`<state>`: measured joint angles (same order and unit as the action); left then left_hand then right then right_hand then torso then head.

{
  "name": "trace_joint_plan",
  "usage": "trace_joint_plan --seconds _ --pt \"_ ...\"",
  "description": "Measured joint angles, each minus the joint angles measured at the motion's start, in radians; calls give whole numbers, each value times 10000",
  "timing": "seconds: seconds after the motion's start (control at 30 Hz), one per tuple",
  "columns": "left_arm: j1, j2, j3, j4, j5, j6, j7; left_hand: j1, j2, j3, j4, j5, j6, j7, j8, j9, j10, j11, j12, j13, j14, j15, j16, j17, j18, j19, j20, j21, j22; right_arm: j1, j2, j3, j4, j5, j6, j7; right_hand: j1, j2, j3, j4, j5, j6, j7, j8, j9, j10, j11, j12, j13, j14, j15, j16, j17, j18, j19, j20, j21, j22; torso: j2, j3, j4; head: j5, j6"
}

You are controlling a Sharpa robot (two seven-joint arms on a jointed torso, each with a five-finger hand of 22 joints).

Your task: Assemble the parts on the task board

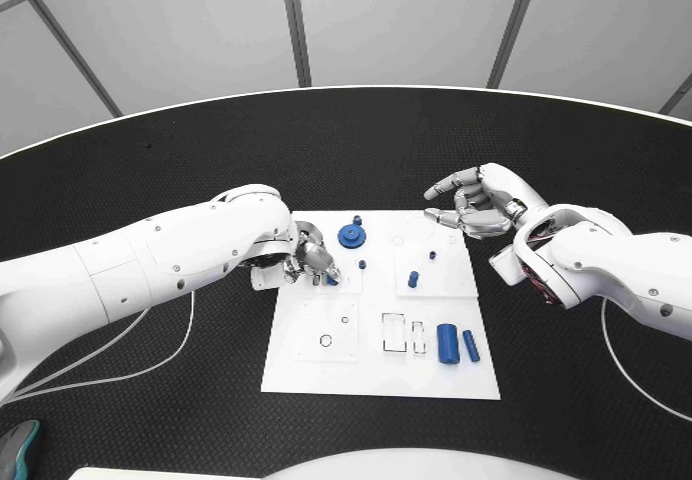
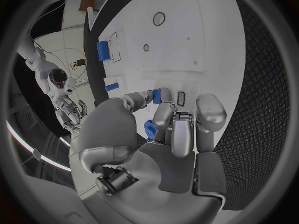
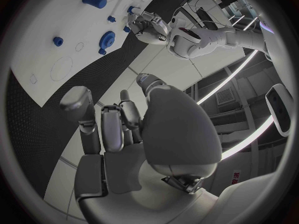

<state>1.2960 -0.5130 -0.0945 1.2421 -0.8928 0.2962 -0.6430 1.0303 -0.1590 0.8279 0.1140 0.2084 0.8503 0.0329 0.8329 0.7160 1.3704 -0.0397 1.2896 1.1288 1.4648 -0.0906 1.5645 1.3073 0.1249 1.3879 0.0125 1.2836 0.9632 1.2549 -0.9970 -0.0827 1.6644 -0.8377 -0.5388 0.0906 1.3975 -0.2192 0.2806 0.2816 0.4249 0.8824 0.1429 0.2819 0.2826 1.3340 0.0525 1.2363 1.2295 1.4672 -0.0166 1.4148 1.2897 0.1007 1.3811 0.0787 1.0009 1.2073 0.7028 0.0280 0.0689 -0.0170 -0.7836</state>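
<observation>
The left hand [image 1: 306, 262] pinched a small blue peg [image 2: 149, 129] over the white board [image 1: 433, 380]; a tilt could jam or drop it. The right hand [image 1: 476, 200] hung empty, fingers loosely curled.

Small blue part [image 2: 150, 129] between the fingers [image 2: 163, 115] of the silver left hand [image 1: 306, 262]: mostly covered by them, shape not readable, grip or mere touch impossible to settle. Far-left edge of the flat white task board [image 1: 378, 375] hidden under that hand in the head view. Tiny blue pegs [image 1: 414, 279] on the board too small to tell whether seated or loose. Round black bench [image 1: 173, 150] cut off at both sides of the head view. Silver right hand [image 1: 476, 201] with fingers curled inward, palm side hidden.
</observation>
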Motion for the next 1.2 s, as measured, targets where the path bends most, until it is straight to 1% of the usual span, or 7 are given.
trace_joint_plan --seconds 0.43,0.6,0.93,1.1,1.13,1.17,1.2 --pt "2 181 1 -164 -4 273 -69 6 6 0 -1 -6 27 16 87 5 0 3 39 14 0 0 0 0 0 0 0 0 -1 0 -6 0 19 0 0 -2 0 0 0 0 0 0 0 0 1 0 0 0 0 0 0 0 -2 0 0 0 0 0 0 15 -8 -35 6" --pt "2 277 -1 -262 -4 322 -115 13 13 0 -2 -11 63 52 57 5 19 22 39 13 0 0 0 0 0 0 0 0 -2 0 -10 0 28 0 -1 -5 0 0 0 0 0 0 0 0 1 0 0 0 0 0 0 0 -3 0 0 0 0 0 -5 20 -4 -58 -5" --pt "2 421 -2 -417 1 310 -192 9 17 24 -27 -40 165 46 49 -10 40 44 38 12 1 1 0 0 0 -1 1 0 -9 0 -14 0 34 0 12 -11 0 0 0 0 0 0 0 0 1 0 0 0 0 0 0 0 5 1 0 0 0 0 -8 16 -2 -105 4" --pt "2 441 -2 -446 7 304 -240 -72 78 5 -46 -42 168 43 42 -18 40 46 39 -29 0 0 0 0 1 -1 0 0 -18 0 -14 0 29 0 17 -11 0 0 0 0 0 0 0 0 2 0 0 0 -1 0 0 0 5 0 0 0 0 0 -8 15 4 -125 9" --pt "2 441 -2 -450 10 303 -247 -176 82 -51 -104 -42 169 42 27 -17 41 45 38 -30 1 1 0 0 0 -1 1 0 -18 0 -15 0 29 0 18 -11 0 0 -1 0 0 0 0 0 2 0 0 0 -1 0 0 0 5 0 0 0 0 0 -8 14 4 -127 9" --pt "2 441 -2 -452 12 301 -251 -285 73 120 -354 -45 177 34 7 -18 41 45 38 -30 0 0 0 0 0 -1 1 -1 -18 0 -15 0 28 0 18 -11 0 0 -1 0 0 0 0 0 2 0 0 0 -1 0 0 0 4 0 0 0 0 0 -7 12 5 -128 9" --pt "2 441 -2 -454 14 301 -255 -367 54 176 -461 -73 184 26 4 -18 41 46 38 -29 1 1 0 0 0 -1 1 0 -18 0 -16 0 27 0 18 -11 0 0 21 -11 13 0 0 0 -1 0 0 0 -9 0 0 0 4 1 0 0 -22 -5 -7 11 5 -129 9"
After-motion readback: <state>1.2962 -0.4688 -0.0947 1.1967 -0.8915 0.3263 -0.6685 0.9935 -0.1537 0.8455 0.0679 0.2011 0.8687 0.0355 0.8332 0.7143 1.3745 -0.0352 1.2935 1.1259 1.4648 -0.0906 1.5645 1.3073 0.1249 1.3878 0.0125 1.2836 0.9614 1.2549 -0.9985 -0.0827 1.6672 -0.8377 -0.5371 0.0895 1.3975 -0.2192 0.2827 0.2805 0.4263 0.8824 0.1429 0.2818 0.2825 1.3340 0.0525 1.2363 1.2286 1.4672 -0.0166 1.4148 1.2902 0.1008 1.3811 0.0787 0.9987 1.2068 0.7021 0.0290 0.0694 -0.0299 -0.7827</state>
